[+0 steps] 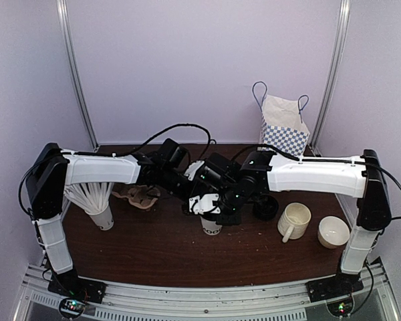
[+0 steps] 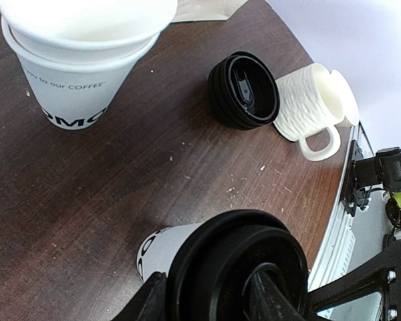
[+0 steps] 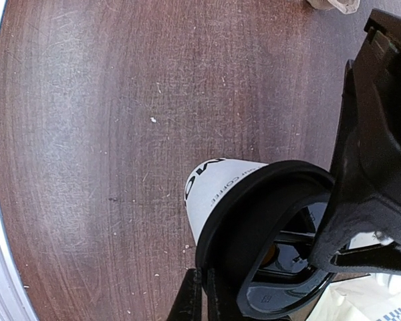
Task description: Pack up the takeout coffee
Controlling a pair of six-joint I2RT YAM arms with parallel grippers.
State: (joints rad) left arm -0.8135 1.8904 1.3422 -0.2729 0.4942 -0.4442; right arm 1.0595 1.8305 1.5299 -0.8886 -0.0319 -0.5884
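Left gripper (image 1: 206,210) clasps one lidded cup (image 3: 217,184); right gripper (image 3: 199,298) pinched closed; two nested cups (image 2: 73,73) near

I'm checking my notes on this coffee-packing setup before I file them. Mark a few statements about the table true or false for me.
1. The lettered cup in the middle has a black lid on top. True.
2. The cream mug is inside the checked bag. False: it is on the table, nearer than the bag.
3. A stack of black lids lies beside the mug. True.
4. The cup of straws is on the right side. False: it is on the left.
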